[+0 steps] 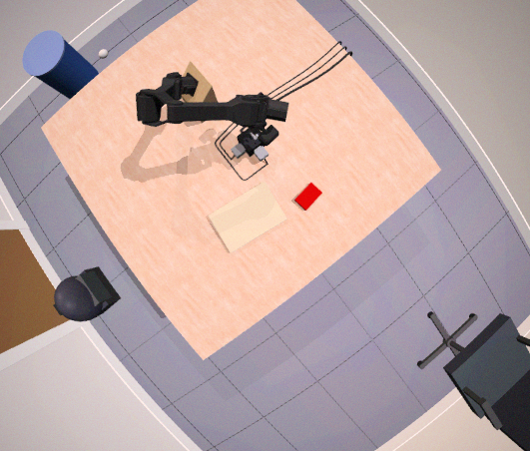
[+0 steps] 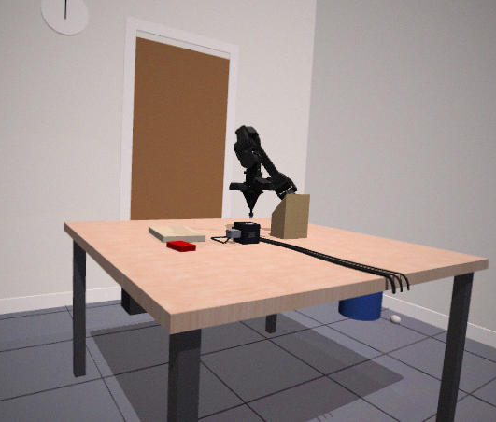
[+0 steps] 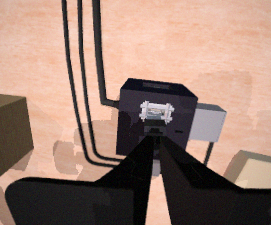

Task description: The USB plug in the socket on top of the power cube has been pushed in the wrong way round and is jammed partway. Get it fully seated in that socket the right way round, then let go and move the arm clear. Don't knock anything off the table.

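Exterior: power cube (image 1: 248,145) (image 2: 247,233) (image 3: 131,130) below end effector (image 1: 256,135) (image 2: 251,214) (image 3: 155,142)

Red block (image 1: 308,196) (image 2: 181,246) lies flat on table (image 1: 353,145) (image 2: 293,275), near pale flat slab (image 1: 247,218) (image 2: 177,233) (image 3: 262,174); not touching. Tan slant-topped block (image 1: 197,82) (image 2: 291,217) (image 3: 5,131) stands upright on same top. Floor: blue cylinder (image 1: 59,62) (image 2: 361,305), small white ball (image 1: 103,53) (image 2: 395,319) near it, dark office chair (image 1: 493,354) well apart. Brown door (image 1: 6,296) (image 2: 178,131) shut. Round clock (image 2: 65,16) on wall, partly cropped.
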`<state>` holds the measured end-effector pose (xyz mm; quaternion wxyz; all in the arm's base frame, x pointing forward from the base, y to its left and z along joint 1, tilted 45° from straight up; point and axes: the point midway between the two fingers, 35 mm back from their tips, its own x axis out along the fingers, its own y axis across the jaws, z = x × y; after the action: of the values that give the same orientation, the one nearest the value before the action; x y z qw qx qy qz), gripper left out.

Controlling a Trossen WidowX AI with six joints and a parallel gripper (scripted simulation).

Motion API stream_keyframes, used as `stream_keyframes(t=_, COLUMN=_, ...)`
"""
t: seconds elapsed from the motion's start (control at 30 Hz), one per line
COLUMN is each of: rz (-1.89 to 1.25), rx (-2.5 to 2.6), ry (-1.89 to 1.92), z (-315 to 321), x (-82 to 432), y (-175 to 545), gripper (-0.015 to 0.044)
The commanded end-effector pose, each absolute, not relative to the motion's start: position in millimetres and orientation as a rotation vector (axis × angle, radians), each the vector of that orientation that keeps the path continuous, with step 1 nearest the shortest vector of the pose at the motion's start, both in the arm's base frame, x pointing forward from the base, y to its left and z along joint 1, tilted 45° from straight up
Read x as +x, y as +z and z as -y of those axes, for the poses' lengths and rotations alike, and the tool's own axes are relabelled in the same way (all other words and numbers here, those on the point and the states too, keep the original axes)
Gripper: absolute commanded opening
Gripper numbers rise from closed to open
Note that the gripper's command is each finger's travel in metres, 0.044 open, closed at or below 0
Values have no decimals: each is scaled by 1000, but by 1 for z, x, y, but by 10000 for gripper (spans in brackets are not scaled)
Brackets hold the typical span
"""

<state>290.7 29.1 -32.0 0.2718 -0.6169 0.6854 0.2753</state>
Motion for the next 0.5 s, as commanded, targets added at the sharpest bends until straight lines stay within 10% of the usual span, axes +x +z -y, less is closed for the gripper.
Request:
stream_keyframes(t=0.0, rz=-1845, rx=-1658, ry=734, z=-29, x=291, y=-33, gripper=0)
stream_keyframes(t=0.47, rz=-1846, rx=-1651, ry=723, z=-27, x=291, y=-33, gripper=0)
